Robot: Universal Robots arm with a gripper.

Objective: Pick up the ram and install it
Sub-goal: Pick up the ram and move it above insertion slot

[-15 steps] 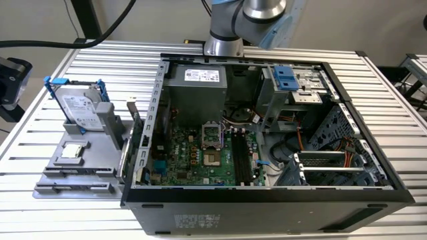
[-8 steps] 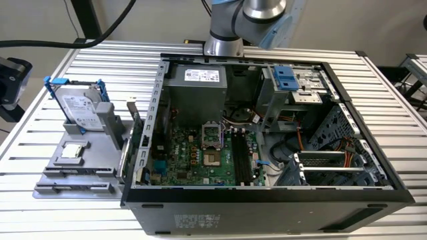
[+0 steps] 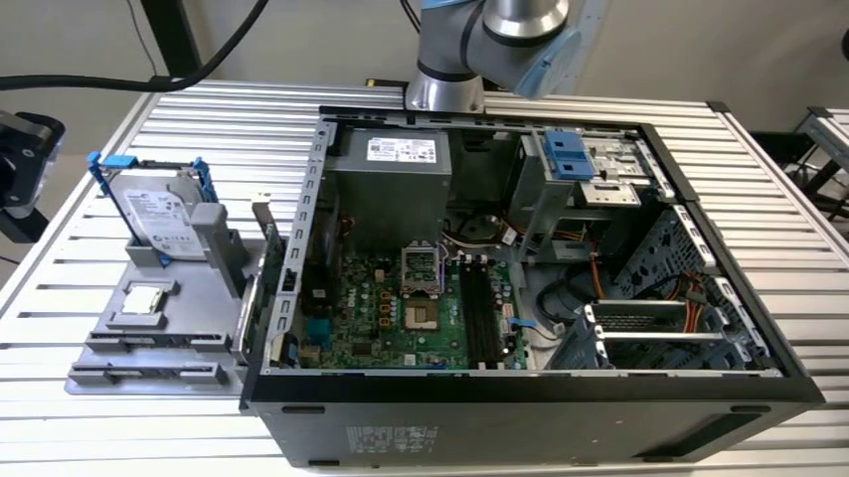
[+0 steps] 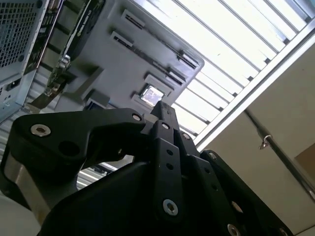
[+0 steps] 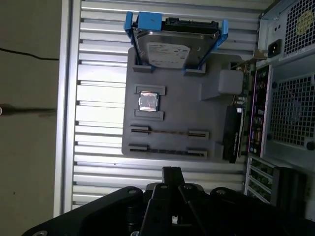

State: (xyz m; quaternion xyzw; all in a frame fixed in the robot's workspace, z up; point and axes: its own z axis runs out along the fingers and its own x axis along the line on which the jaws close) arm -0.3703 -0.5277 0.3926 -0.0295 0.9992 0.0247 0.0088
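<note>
A grey holder lies on the slatted table beside the open computer case. A thin strip seen edge-on runs between the end clips of one long slot on the holder. I cannot tell whether it is the ram. The green motherboard inside the case carries black memory slots. My gripper hangs above the table just off the holder's slotted edge, touching nothing. In the second wrist view its black fingers meet at the tip, shut with nothing between them, and point toward the holder.
On the holder stand a grey hard drive in a blue bracket, a small square silver chip and a dark card next to the case wall. The table edge and floor lie beyond. A black device sits at the exterior view's left.
</note>
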